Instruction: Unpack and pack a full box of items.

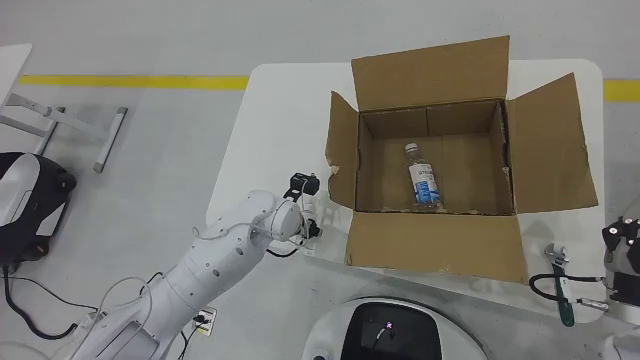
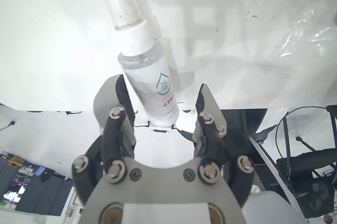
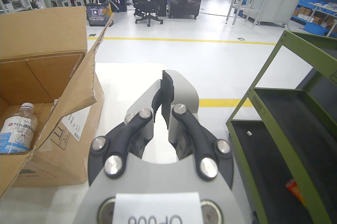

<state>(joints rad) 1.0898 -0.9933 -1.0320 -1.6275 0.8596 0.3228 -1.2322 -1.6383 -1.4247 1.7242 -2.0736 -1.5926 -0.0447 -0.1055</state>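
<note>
Left gripper (image 2: 162, 86): we are watching it hanging at the near-left edge of the table (image 1: 268, 125), fingers spread, gripping nothing.
Spray bottle (image 2: 147, 77): it is sitting between those fingers, just over the white top; resting or not, we cannot tell.
Handling: we are judging it light, stiff, smooth plastic; we would be taking the labelled body, not the clear cap.
Box (image 1: 435, 245): it is standing open, one bottle (image 1: 424, 176) lying inside.
Right gripper (image 3: 165, 83): it is hovering beyond the box's right side, fingers pressed together, empty.

You see a matt brown cardboard box (image 1: 430, 70) on a smooth white table (image 1: 280, 130). The bottle (image 1: 424, 178) inside is clear glossy plastic; so is the spray bottle (image 2: 147, 72), with a white plastic collar.
</note>
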